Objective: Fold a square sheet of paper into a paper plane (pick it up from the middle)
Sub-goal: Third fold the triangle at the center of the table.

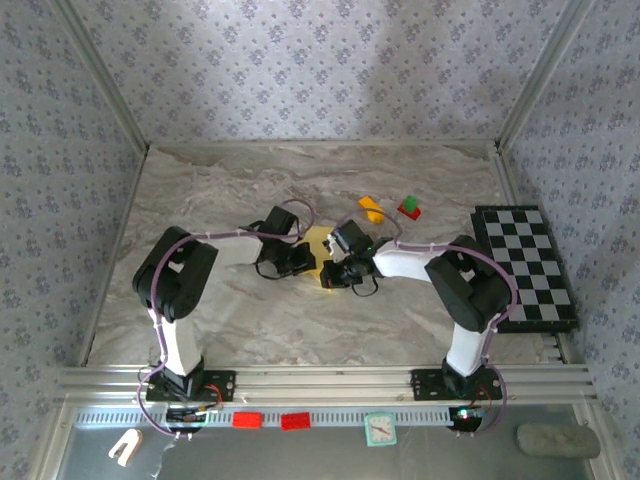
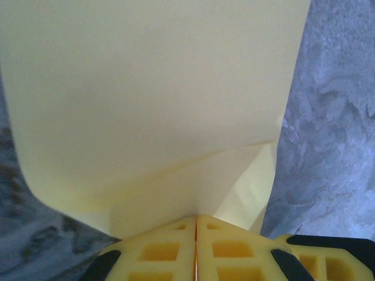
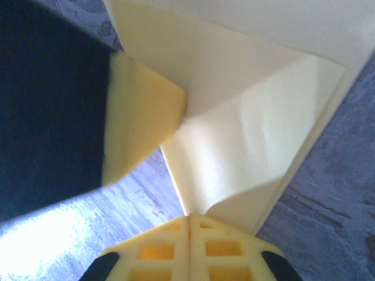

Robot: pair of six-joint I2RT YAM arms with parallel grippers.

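The square sheet of paper (image 1: 318, 240) is plain yellow and lies under the two grippers on the middle of the table. In the left wrist view the sheet of paper (image 2: 158, 88) spreads wide, with a folded flap near the jaws. My left gripper (image 2: 196, 219) is shut on its lower edge. My right gripper (image 3: 189, 218) is shut on a folded corner of the sheet of paper (image 3: 246, 152). One of the left gripper's fingers (image 3: 140, 117) touches the paper close by. From above, the left gripper (image 1: 312, 262) and right gripper (image 1: 329, 274) almost meet. Whether the sheet has a paper plane's shape I cannot tell.
A small orange-yellow block (image 1: 371, 209) and a red-and-green block (image 1: 409, 208) lie just behind the grippers. A black-and-white checkered board (image 1: 525, 265) lies at the right edge of the marble table (image 1: 220, 190). Patterned walls close in three sides.
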